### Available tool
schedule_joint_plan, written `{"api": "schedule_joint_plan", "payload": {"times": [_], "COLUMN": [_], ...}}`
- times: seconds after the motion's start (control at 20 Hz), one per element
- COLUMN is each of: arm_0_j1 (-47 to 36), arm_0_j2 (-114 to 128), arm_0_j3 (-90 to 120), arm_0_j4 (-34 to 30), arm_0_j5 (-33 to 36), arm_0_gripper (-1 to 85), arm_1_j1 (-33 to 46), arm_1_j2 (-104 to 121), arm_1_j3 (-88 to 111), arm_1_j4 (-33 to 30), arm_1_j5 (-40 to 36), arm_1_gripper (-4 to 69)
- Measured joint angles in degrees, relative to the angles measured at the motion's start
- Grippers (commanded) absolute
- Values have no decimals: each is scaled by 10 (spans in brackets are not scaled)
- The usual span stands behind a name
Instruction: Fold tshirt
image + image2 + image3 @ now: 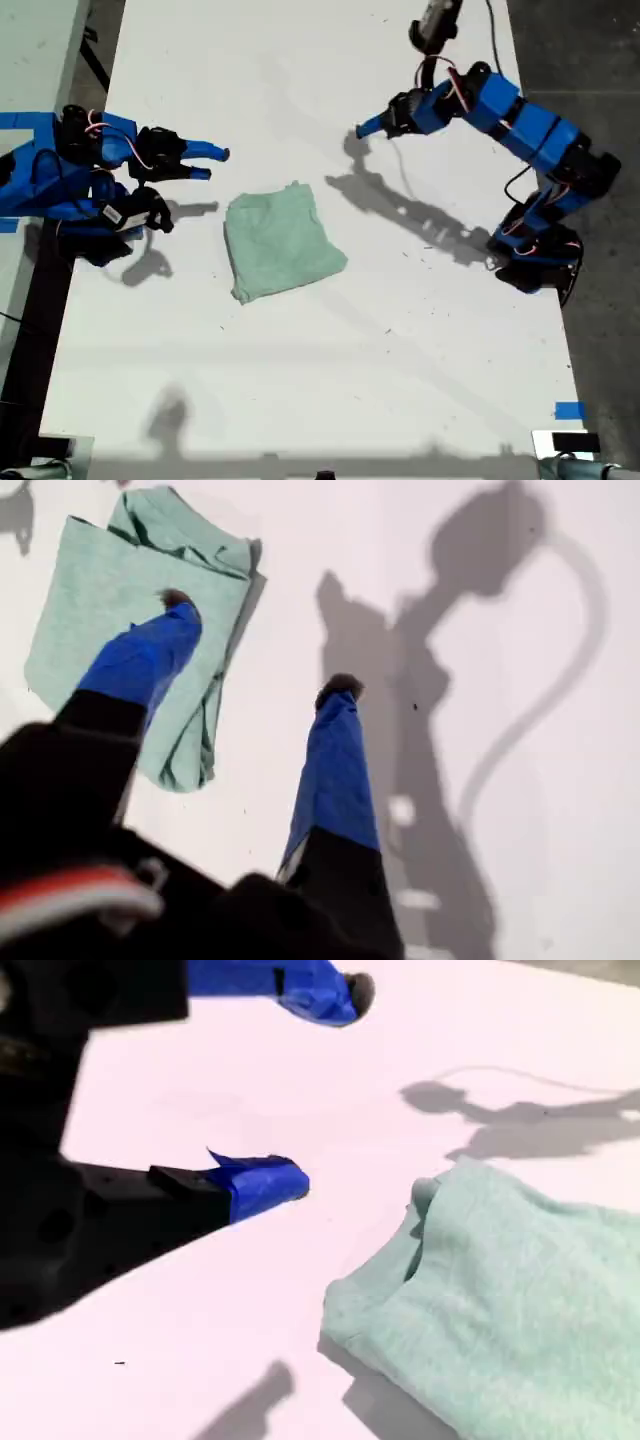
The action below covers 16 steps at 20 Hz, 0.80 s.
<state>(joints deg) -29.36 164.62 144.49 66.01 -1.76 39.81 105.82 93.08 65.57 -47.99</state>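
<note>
The tshirt (280,243) is pale mint green and lies folded into a rough square bundle on the white table (330,380), a little toward the exterior view's left of centre. My second gripper (212,163) hovers low, just off the bundle's far corner on the exterior view's left. It is open, with nothing between its blue fingers. In the second wrist view the tshirt (520,1290) lies close beside the second gripper (325,1085) without touching it. My first gripper (365,130) is raised at the exterior view's upper right, open and empty. The first wrist view shows the tshirt (90,590) beyond the first gripper (259,644).
The raised arm casts dark shadows (400,205) on the table between it and the shirt. A black device with a cable (437,25) is fixed to the raised arm's wrist. Blue tape (570,410) marks the near corner on the exterior view's right. Another pale surface (30,50) adjoins on that view's left.
</note>
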Motion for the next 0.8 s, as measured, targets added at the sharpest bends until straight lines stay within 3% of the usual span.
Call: {"api": "schedule_joint_plan", "payload": {"times": [0.1,0.25,0.35,0.45,0.65,0.75,0.8], "arm_0_j1": [38,91,108,115,145,146,147], "arm_0_j2": [49,101,149,187,341,358,358], "arm_0_j3": [51,127,183,240,369,376,376], "arm_0_j4": [-32,-96,-127,-148,-175,-156,-140], "arm_0_j5": [0,0,0,0,-13,-23,-25], "arm_0_gripper": [170,23,2,1,7,149,178], "arm_1_j1": [2,-36,-87,-130,-188,-196,-208], "arm_1_j2": [125,307,416,514,672,782,850], "arm_1_j3": [123,312,440,562,736,817,830], "arm_1_j4": [0,-18,-57,-91,-102,-77,-33], "arm_1_j5": [6,57,109,171,279,365,414], "arm_1_gripper": [230,137,75,27,-13,-4,-2]}}
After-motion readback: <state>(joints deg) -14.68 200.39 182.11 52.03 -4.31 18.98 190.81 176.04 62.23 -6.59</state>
